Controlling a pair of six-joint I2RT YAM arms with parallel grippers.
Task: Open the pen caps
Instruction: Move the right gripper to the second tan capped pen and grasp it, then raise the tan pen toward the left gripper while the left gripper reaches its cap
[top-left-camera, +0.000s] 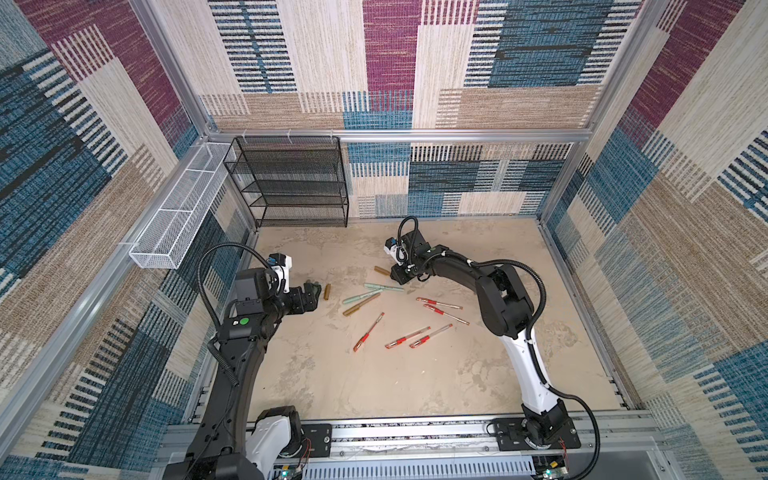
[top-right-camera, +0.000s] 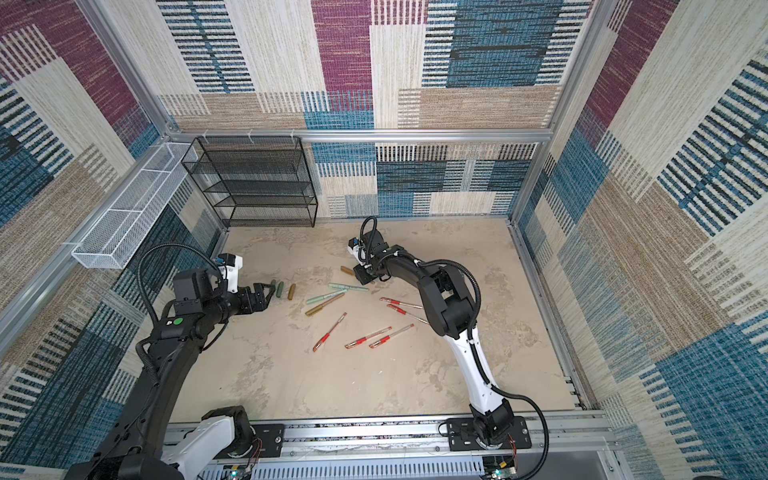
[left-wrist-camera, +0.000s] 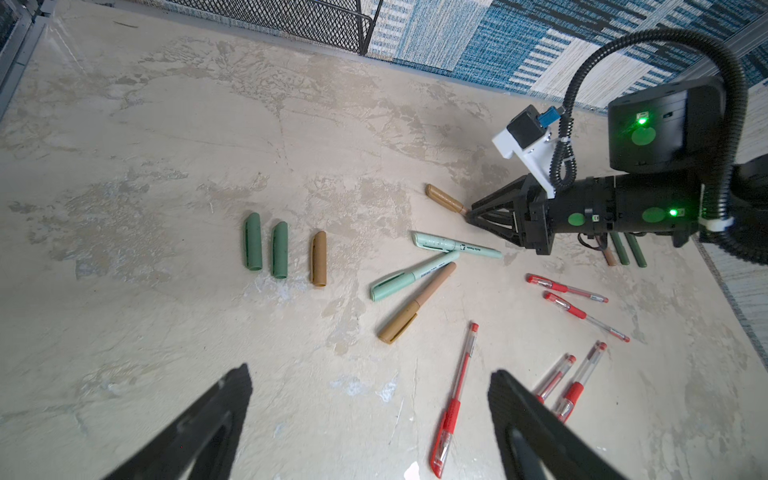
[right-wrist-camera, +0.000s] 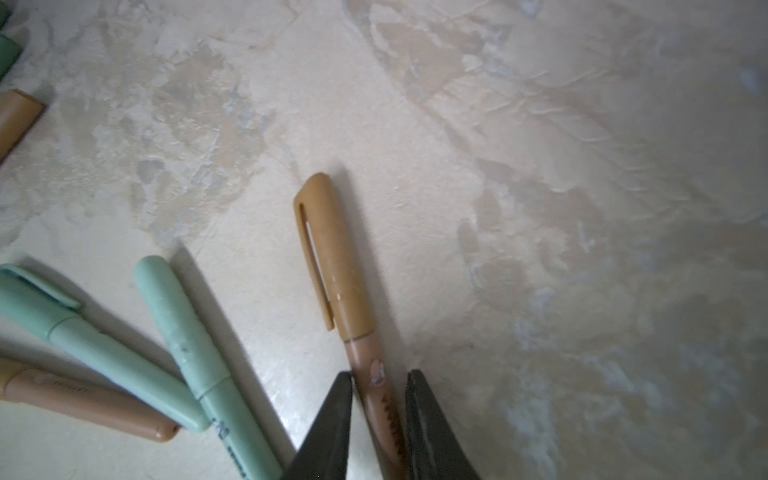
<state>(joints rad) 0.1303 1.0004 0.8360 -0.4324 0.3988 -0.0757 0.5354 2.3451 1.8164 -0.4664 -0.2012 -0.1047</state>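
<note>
Straddling the barrel of the brown pen (right-wrist-camera: 368, 357) with the right claw (right-wrist-camera: 380, 374) — grip uncertain; left claw (left-wrist-camera: 370, 372) released. Clamp firmly, then pull the cap (right-wrist-camera: 328, 249) — just beyond the mint pens — straight off.

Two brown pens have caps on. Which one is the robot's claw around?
The lone brown pen, lying apart from the others: the right gripper straddles its barrel. The other brown pen lies beside the mint pens, untouched.
</note>
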